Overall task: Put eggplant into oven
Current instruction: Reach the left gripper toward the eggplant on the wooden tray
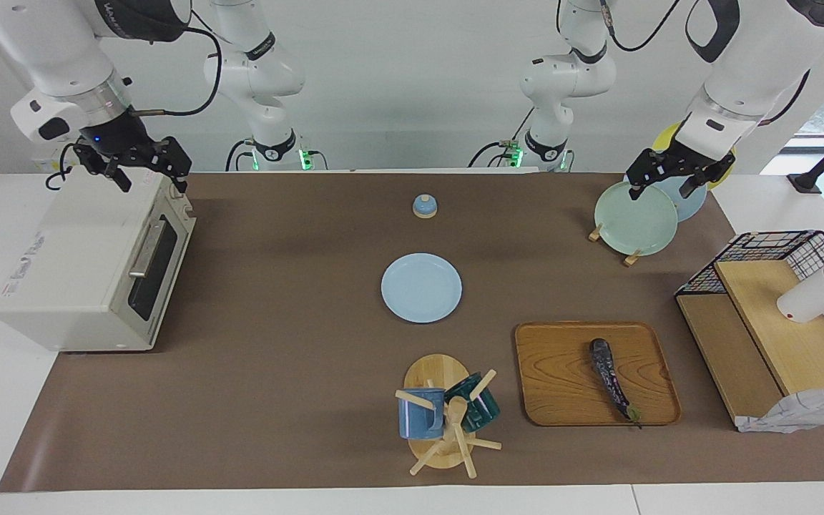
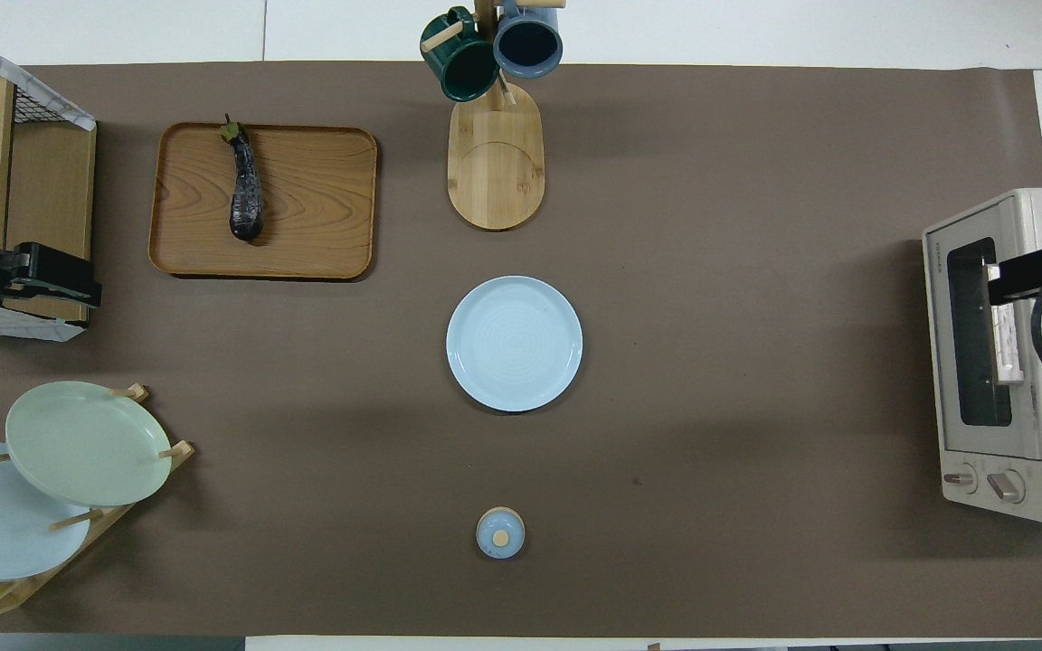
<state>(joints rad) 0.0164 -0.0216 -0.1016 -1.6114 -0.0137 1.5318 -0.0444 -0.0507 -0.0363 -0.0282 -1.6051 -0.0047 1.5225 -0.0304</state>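
Lying on tray [image 1: 562,372]: eggplant [image 1: 611,378]; oven [image 1: 90,275] shut.

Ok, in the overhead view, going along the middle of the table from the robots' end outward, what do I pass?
Small blue lid with a wooden knob → light blue plate → wooden mug tree base → the green mug and blue mug hanging on it, side by side.

arms [image 1: 748,64] — glossy white shells | black wrists, black cables | bases — green lights
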